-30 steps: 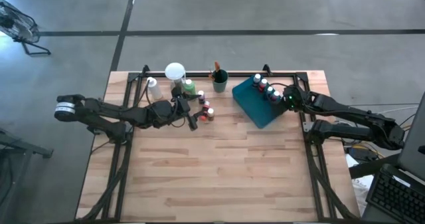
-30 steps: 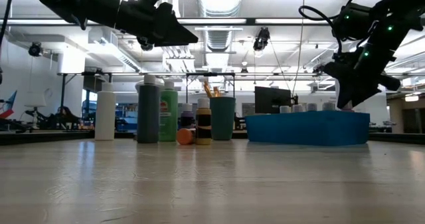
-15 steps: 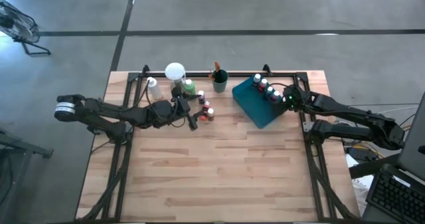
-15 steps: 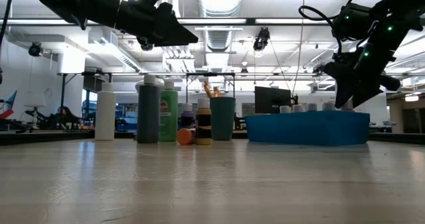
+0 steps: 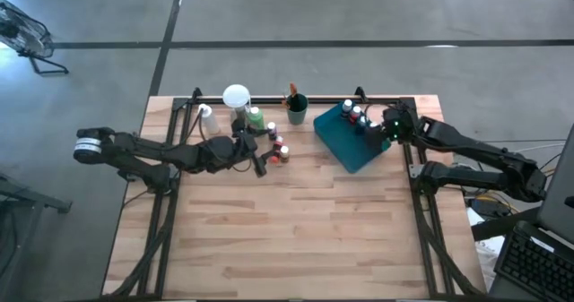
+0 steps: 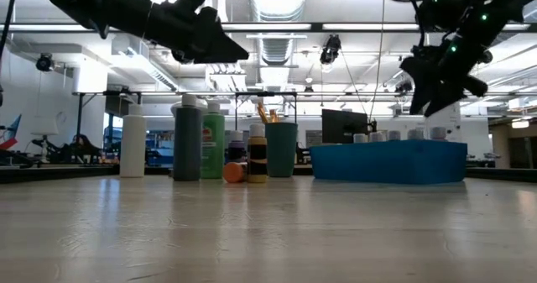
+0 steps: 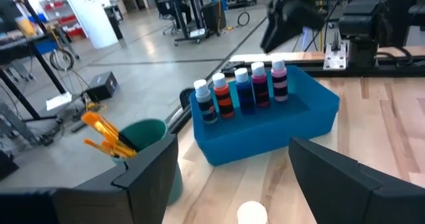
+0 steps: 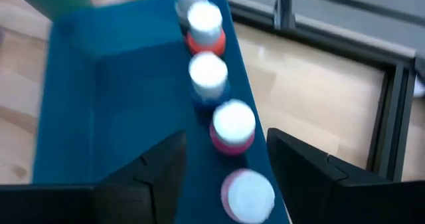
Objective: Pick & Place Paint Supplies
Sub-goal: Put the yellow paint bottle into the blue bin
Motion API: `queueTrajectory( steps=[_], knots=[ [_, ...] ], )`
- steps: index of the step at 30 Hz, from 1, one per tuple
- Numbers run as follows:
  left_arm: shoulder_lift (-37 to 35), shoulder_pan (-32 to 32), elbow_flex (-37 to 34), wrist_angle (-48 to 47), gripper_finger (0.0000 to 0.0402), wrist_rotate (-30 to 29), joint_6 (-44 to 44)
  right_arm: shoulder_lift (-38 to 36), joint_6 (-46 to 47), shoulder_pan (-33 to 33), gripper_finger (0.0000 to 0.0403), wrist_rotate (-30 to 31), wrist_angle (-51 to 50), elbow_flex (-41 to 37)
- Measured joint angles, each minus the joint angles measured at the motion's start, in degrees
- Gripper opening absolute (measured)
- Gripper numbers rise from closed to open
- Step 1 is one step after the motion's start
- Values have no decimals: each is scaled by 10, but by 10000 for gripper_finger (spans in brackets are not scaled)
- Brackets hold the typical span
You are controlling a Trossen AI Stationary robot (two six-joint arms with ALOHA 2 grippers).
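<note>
A row of white-capped paint bottles (image 8: 232,127) stands upright along one long wall of the teal tray (image 5: 344,139), which sits near the desk's far right corner. The right gripper (image 5: 389,125) hangs just above that row with its fingers spread apart, empty, the caps directly beneath it. More paint bottles (image 5: 280,147) cluster near the middle of the desk's far edge, where the left gripper (image 5: 259,159) hovers beside them, fingers parted and holding nothing.

Two dark jointed arms (green lights, right)
</note>
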Motion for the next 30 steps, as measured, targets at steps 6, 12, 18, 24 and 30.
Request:
queueTrajectory(
  steps=[6,12,18,24,30],
  knots=[
    [0,0,0,-75,292,0,-26,0,-48,5,184,-21,-3,59],
    [0,0,0,-165,292,27,-31,0,-83,23,168,-57,-2,105],
    [30,-1,-1,-190,291,56,-36,0,-101,50,159,-61,37,118],
    [105,-1,-1,-162,291,58,-39,0,-110,75,148,-63,74,118],
    [178,-1,4,-56,291,51,-34,0,-110,88,140,-63,81,118]
  ],
)
